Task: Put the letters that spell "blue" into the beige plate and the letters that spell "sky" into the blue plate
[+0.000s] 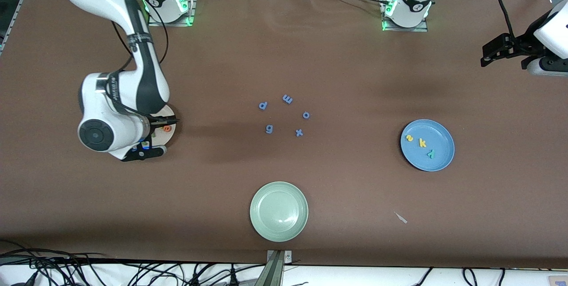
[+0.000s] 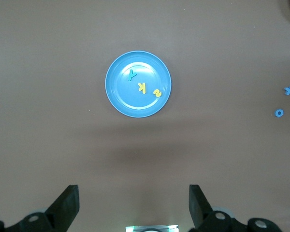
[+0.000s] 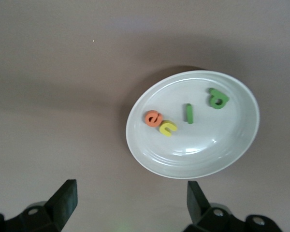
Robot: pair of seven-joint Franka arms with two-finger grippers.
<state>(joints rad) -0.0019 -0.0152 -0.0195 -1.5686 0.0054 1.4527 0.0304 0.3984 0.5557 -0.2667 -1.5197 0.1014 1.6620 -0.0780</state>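
**Foam letters sorted onto two plates**

Brown cloth covers the table [image 1: 337,55], the largest thing here. On it sit three plates. A blue plate [image 1: 439,158] lies toward the left arm's end; a beige plate [image 3: 232,159] lies toward the right arm's end, mostly hidden under that arm in the front view; a green plate [image 1: 278,228], empty, sits nearest the front camera.

Right gripper [image 3: 128,205] hangs over the beige plate, jaws wide, holding nothing. Left gripper [image 2: 134,205] is up in the air over the table's edge at its own end, jaws wide and empty too; that arm waits.

Smallest come the letters. The b [image 3: 217,98], l [image 3: 189,113], u [image 3: 168,127] and e [image 3: 153,118] lie in the beige plate, u and e touching. The s [image 1: 410,137], k [image 1: 422,143] and y [image 1: 430,154] lie in the blue plate. Five periwinkle letters [image 1: 286,115] sit loose mid-table.

By the look of it, both words are placed. Such foam should be very light, soft and slightly springy, unlikely to break but easily flicked or stuck to a finger. Any letter is best pinched across its flat sides or a thick stroke, coming straight down; the thin l across its width.
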